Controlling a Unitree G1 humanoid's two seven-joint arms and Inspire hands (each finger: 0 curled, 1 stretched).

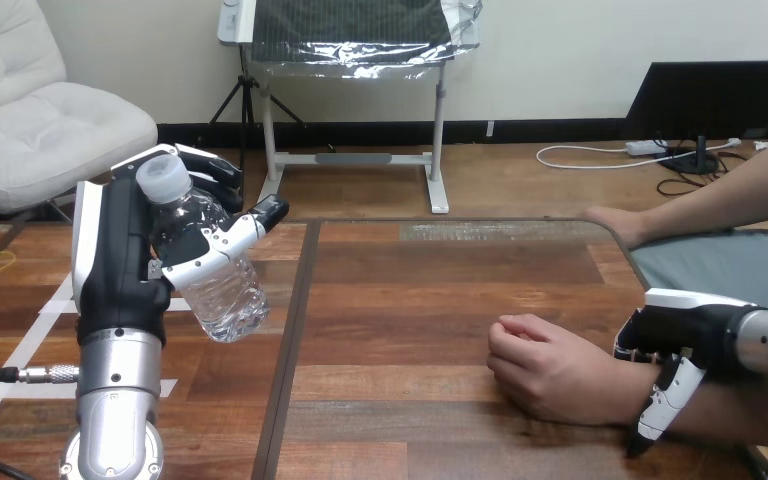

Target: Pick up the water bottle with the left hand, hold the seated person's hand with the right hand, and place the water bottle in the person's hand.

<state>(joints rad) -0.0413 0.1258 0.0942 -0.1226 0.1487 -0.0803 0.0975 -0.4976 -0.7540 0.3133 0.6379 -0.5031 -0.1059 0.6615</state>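
Two robot hands busy. Nearest, at the view's lower right: right hand (685,335) sits on the person's wrist (615,392), thumb (663,405) hooked down over the near side of the wrist, but it's not yet clamped on the wrist. The person's hand (545,368) is just left of that, curled in a loose fist, knuckles toward the middle, resting on the table (400,330). Nothing in the fist that I can see. Further back on the left: left hand (120,270) is raised off the table, fingers and thumb wrapped round the water bottle (215,290). Clear bottle, tilted, white cap (163,178) up and left, base down and right, hanging above the wood. Bottle and fist are well apart. Small yellow ring (0,262) lies on the table's left part. Farthest: the person's second hand (615,222) rests flat at the table's far right corner.
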